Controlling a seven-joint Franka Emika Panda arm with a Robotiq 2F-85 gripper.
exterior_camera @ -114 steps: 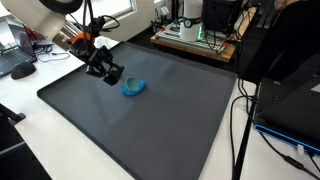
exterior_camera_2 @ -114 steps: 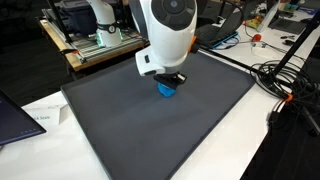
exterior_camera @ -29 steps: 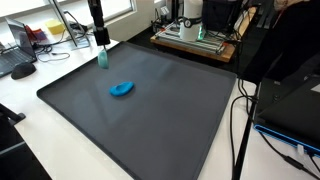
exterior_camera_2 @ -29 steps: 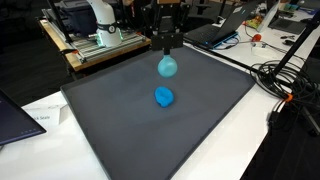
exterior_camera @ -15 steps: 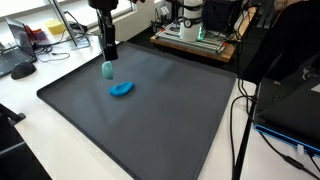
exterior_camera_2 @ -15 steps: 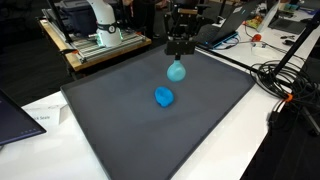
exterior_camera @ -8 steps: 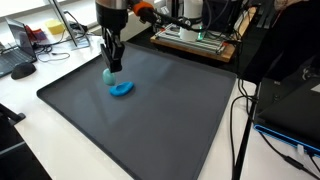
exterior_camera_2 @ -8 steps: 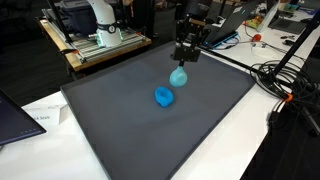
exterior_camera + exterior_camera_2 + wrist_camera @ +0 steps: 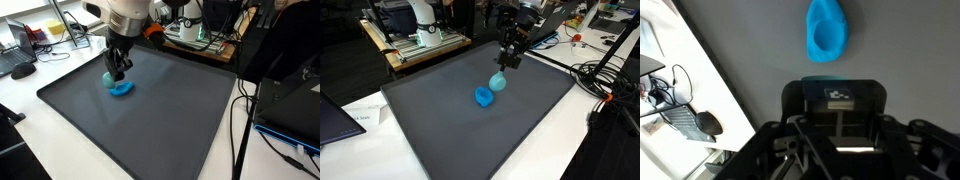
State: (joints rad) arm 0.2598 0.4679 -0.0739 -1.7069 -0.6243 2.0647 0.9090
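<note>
A bright blue hollow object lies on the dark grey mat. My gripper hangs well above and beside it, tilted. It is shut on a paler teal rounded object, which dangles from the fingertips close to the blue one; whether the two touch I cannot tell. In the wrist view a blue hollow shape shows beyond the dark gripper body. Which of the two objects that is I cannot tell.
The mat lies on a white table. A bench with equipment stands behind it, and cables trail off one side. A keyboard and mouse sit near a corner. A dark laptop is beside the mat.
The arm has shifted a little sideways and now hangs higher than at first, carrying the teal object with it. The blue object on the mat has moved a little.
</note>
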